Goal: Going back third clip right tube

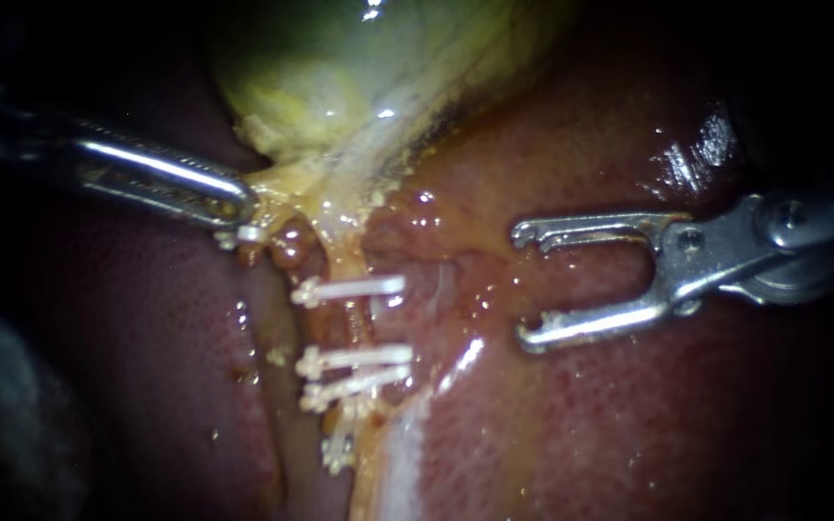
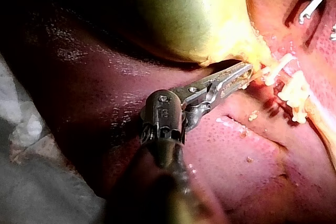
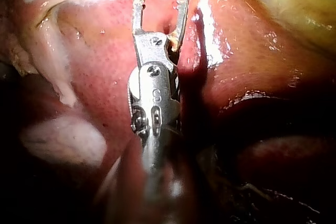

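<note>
Two instruments, one gallbladder, one tube and three plain clips on the liver.

From the left: the left instrument (image 1: 234, 201) has its two jaws closed narrow on the yellowish neck of the gallbladder (image 1: 340, 77), over the upper left part of the liver (image 1: 629, 434). Just beside its tip, toward the liver's middle, one tube (image 1: 343, 253) runs down from that neck with three white clips (image 1: 354, 287) across it. Counted from the gallbladder, the third clip (image 1: 354, 384) lies almost touching the second. A fourth small white piece (image 1: 338, 452) sits lower on the tube; I cannot tell whether it is a clip. Well apart from them, over the liver's right part, the right instrument (image 1: 521, 285) has its two jaws wide apart, gripping nothing, their tips toward the clips.
</note>
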